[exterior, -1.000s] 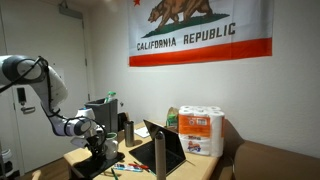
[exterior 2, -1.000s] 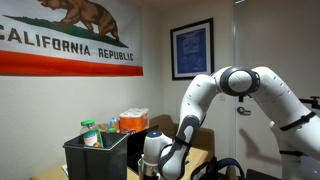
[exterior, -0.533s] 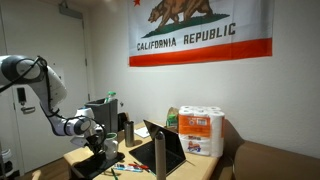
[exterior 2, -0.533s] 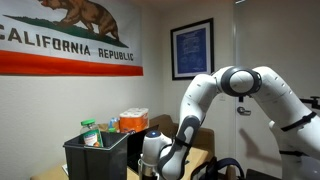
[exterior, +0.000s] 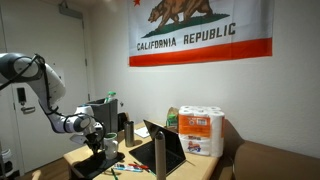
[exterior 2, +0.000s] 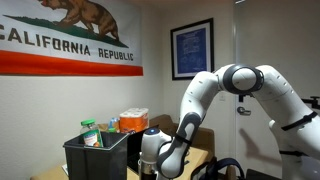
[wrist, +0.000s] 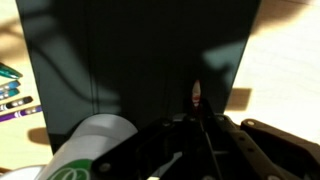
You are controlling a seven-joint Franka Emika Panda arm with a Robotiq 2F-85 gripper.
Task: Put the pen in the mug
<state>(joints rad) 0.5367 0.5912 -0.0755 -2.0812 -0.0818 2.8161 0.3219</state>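
Note:
In the wrist view my gripper (wrist: 197, 118) is shut on a thin pen whose reddish tip (wrist: 196, 95) sticks out past the fingertips. It hangs above a large dark surface (wrist: 130, 60). In the first exterior view the gripper (exterior: 97, 146) (exterior 2: 152, 162) is low over the desk, pointing down. I cannot make out the short black mug in any view; it may be hidden under the gripper or lost in the dark area below it.
A white mug with a green mark (wrist: 85, 150) lies near the jaws. Loose pens (wrist: 12, 90) lie to one side. An open laptop (exterior: 165, 148), a slim tumbler (exterior: 130, 130), a tall grey box (exterior: 101, 111) (exterior 2: 97, 155) and a paper-towel pack (exterior: 201, 130) stand on the desk.

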